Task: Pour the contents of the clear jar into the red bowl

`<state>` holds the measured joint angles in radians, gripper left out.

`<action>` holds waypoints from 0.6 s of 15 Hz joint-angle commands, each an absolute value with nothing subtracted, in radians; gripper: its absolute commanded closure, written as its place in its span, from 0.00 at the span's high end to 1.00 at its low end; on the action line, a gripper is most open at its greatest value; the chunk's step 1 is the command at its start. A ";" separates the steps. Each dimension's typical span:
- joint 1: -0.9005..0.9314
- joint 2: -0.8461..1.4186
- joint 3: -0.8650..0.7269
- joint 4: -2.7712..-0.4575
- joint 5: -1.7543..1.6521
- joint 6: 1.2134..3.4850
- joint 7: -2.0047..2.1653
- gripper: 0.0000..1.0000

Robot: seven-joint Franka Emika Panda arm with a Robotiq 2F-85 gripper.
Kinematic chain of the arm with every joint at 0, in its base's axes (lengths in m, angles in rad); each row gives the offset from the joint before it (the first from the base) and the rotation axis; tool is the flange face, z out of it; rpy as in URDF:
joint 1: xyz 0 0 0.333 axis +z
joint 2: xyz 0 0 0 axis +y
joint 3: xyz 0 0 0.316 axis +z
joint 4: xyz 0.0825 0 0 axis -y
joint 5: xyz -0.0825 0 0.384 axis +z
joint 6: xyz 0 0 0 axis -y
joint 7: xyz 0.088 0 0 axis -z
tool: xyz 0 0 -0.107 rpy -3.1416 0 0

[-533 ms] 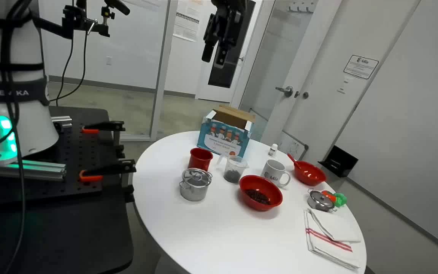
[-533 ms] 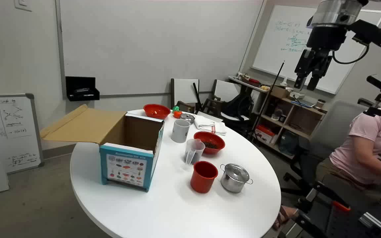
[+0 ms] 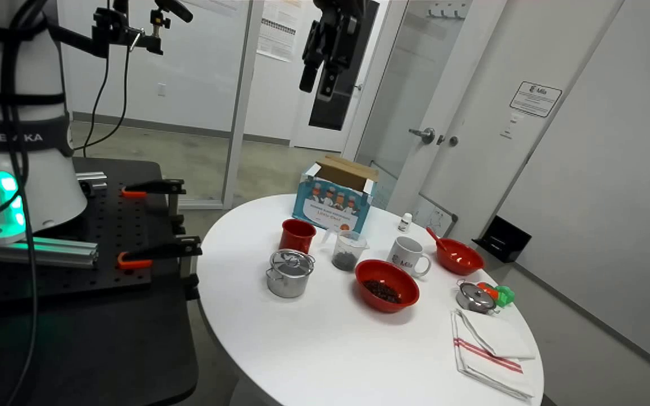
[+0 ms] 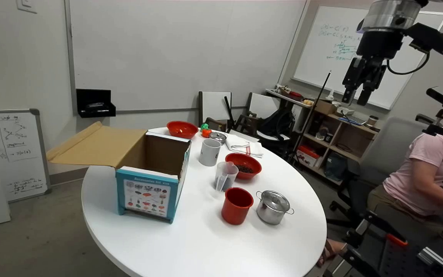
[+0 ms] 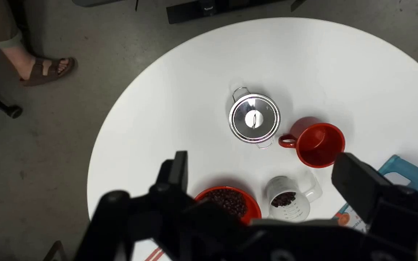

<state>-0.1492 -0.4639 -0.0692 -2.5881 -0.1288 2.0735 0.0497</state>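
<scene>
The clear jar point(image 3: 350, 243) is a see-through measuring cup with a handle. It stands upright on the white table in both exterior views point(image 4: 225, 173), with dark beans in its bottom in the wrist view point(image 5: 291, 211). The red bowl point(image 3: 397, 276) beside it holds dark beans; it shows in both exterior views point(image 4: 239, 158) and is partly hidden by my finger in the wrist view point(image 5: 254, 210). Another red bowl point(image 3: 461, 258) with a red spoon stands farther off. My gripper point(image 3: 317, 88) is open, empty and high above the table point(image 4: 355, 97); its fingers are wide apart in the wrist view point(image 5: 261, 159).
A lidded silver pot point(image 3: 290, 276) and a red cup point(image 3: 297, 237) stand close to the jar. A white mug point(image 3: 407, 255) stands behind the bowl. An open blue box point(image 4: 147, 198), a small pot point(image 3: 475, 297) and a folded towel point(image 3: 491, 352) are also on the table.
</scene>
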 commanded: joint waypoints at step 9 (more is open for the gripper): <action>-0.090 -0.054 0.086 -2.263 -0.030 2.169 0.684 1.00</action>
